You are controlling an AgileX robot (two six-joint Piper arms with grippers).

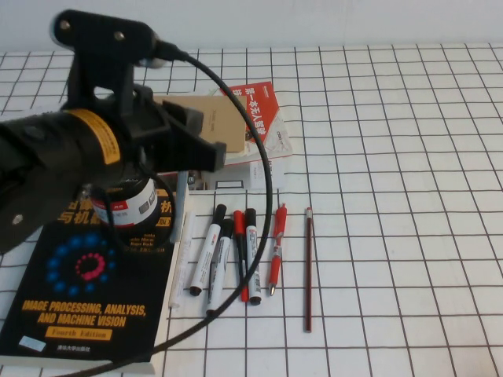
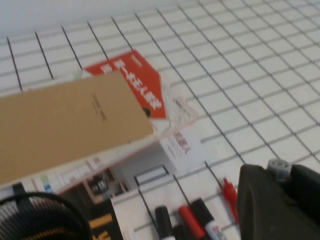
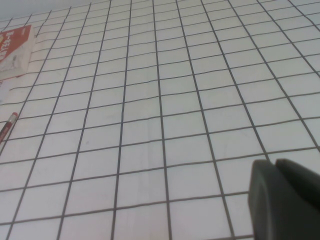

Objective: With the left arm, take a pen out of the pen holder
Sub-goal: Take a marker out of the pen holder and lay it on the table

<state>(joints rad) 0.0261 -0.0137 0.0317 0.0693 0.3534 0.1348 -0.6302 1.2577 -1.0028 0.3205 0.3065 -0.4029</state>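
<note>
Pen (image 2: 278, 166): judged light, stiff, slick; your left end effector (image 1: 196, 157) clenches its top beside the pen holder (image 2: 30, 220). Right end effector (image 3: 285, 200), over gridded surface (image 3: 150, 125): state cannot be told.

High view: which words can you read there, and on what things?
"IMAGE PROCESSING, ANALYSIS, AND MACHINE VISION": on the black book.
"Fourth Edition": same cover.
The red booklet and marker labels: too blurred.
The left gripper hangs near the pen holder; the right gripper above the gridded table.
</note>
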